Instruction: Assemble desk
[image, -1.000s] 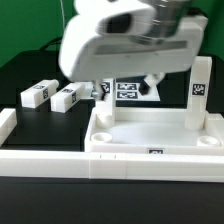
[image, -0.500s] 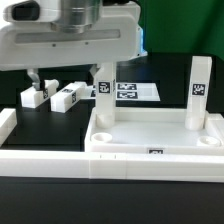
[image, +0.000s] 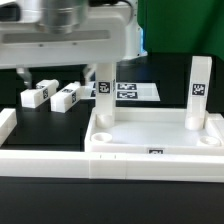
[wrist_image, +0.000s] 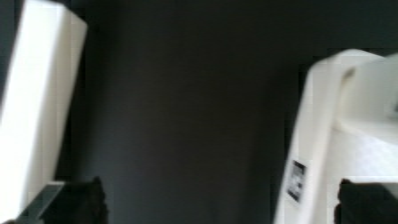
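**Desk (image: 130, 148): large white plastic tray-like top, two legs in, two to go**

It sits on the black table (image: 60, 125), front-right in the exterior view. The far-left leg (image: 105, 95) and far-right leg (image: 200, 85), white blocks, stand upright in its far corner sockets; both near sockets look empty. One loose leg (image: 35, 97) and another loose leg (image: 67, 97) lie side by side towards that view's left. The gripper (wrist_image: 217, 200) hangs over bare table, jaws apart, holding nothing. Roughly halfway, I judge.
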